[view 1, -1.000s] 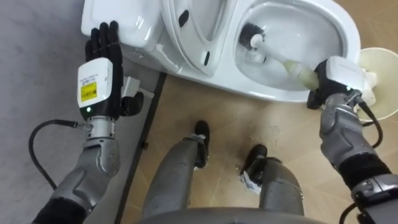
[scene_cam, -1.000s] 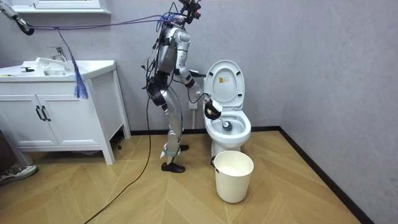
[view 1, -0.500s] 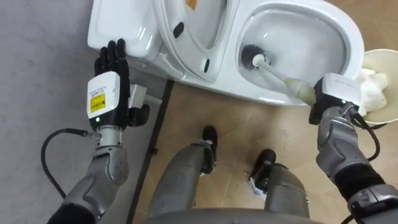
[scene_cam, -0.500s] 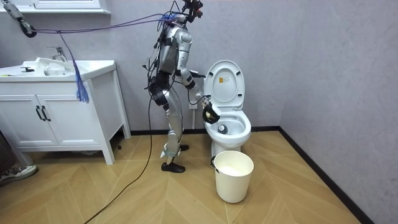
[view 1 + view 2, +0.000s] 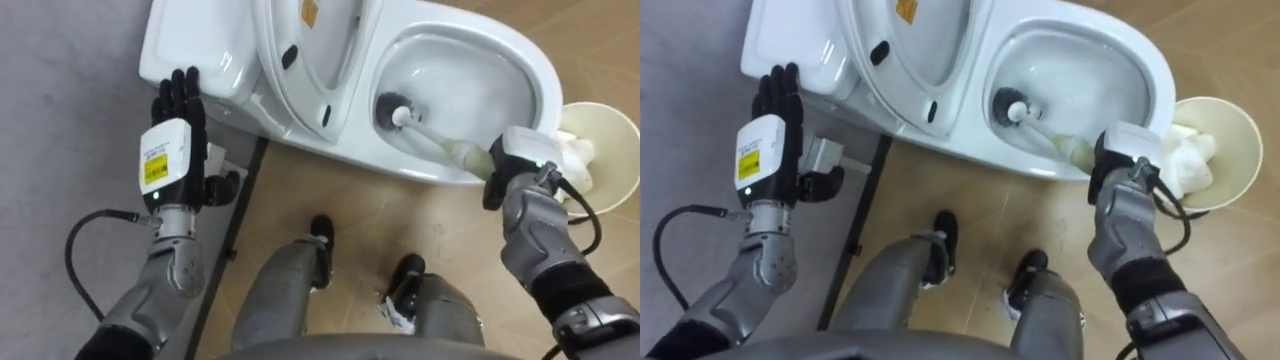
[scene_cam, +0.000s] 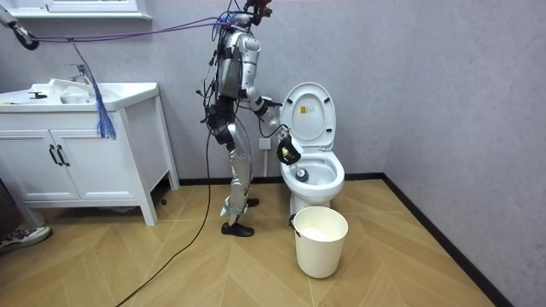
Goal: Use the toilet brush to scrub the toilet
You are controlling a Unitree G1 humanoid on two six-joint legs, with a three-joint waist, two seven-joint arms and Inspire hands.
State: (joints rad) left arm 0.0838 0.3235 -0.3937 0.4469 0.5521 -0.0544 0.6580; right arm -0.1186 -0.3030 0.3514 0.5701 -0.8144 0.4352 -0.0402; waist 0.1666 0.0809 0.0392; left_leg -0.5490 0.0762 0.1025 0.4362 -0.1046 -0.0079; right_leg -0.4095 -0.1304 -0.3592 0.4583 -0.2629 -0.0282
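Note:
A white toilet [image 5: 545, 60] [image 5: 1160, 75] [image 6: 334, 183] stands before me with its lid and seat [image 5: 310, 60] raised. My right hand [image 5: 515, 160] [image 5: 1120, 150] is shut on the pale handle of a toilet brush [image 5: 430, 135] [image 5: 1045, 128] at the bowl's near rim. The brush's dark head [image 5: 388, 106] [image 5: 1006, 104] lies inside the bowl, at its left side. My left hand [image 5: 175, 135] [image 5: 770, 135] is open with straight fingers, held up beside the tank [image 5: 185, 50], touching nothing.
A cream bucket [image 5: 600, 140] [image 5: 1225, 150] [image 6: 321, 239] with white stuff in it stands on the wood floor right of the toilet. A white vanity with a sink [image 6: 81, 145] stands at the room view's left. I stand at the toilet's side, by the grey wall.
The brush head has slid slightly further left at the bowl's left side, and my right hand followed a little left. The left hand kept its pose.

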